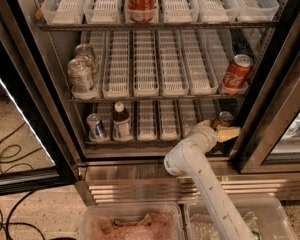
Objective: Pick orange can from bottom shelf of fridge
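The fridge (pixel 273 100) stands open in front of me. The orange can (pixel 223 118) stands upright at the far right of the bottom shelf (pixel 149 120), beside the black door frame. My gripper (pixel 219 130) is inside the bottom shelf at the right, right at the base of the orange can and just in front of it. The white arm (pixel 192 160) reaches up to it from below. The lower part of the can is hidden behind the gripper.
A blue-and-silver can (pixel 96 127) and a brown bottle (pixel 121 121) stand at the bottom shelf's left. A red can (pixel 236 73) and silver cans (pixel 81 75) sit on the middle rack, another red can (pixel 141 1) above. Plastic bins (pixel 130 224) lie below; cables (pixel 5 154) at left.
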`<action>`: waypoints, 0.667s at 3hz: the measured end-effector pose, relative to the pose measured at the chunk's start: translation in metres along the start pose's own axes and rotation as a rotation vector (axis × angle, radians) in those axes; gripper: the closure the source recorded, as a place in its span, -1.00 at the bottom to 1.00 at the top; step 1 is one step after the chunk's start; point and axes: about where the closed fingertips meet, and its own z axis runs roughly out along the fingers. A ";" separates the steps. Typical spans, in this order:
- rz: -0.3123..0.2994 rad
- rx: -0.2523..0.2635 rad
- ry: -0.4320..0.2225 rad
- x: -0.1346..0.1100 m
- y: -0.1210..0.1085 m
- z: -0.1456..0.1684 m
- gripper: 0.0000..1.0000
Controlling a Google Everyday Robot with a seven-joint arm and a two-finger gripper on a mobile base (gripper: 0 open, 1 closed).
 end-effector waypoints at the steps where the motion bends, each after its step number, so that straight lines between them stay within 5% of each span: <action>1: 0.000 0.000 0.000 0.001 -0.001 -0.002 0.12; 2: -0.002 0.006 -0.014 -0.004 0.000 -0.005 0.12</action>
